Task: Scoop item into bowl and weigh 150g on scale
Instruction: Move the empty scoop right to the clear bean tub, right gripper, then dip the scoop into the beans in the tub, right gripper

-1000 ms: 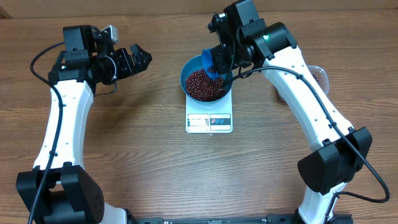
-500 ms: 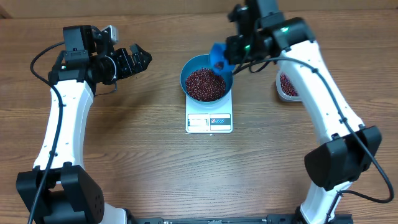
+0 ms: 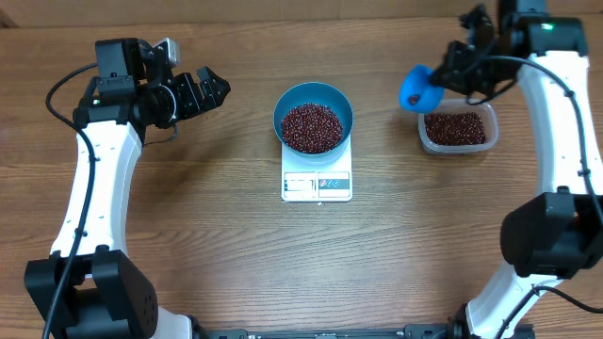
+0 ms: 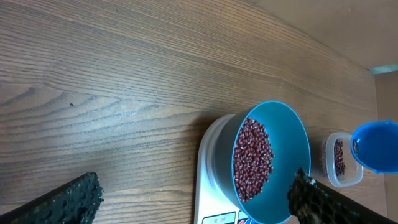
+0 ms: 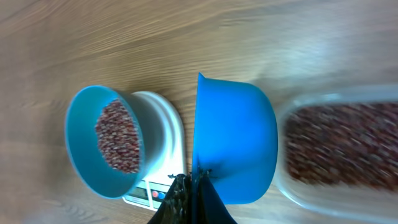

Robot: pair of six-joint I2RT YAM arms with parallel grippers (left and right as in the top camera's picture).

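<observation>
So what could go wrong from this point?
The blue scoop, clamped in the right gripper, hangs by the left rim of the clear tub; dipping there could shove it or flick beans out.
The blue bowl overhangs the white scale; a bump on the next pour might tip it or upset the reading.

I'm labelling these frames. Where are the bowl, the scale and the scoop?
bowl (image 3: pixel 320 93), overhead view, bare inner wall near the far rim.
scale (image 3: pixel 317 185), overhead view, front panel with the display.
scoop (image 3: pixel 413 88), overhead view, outside of its cup.
</observation>
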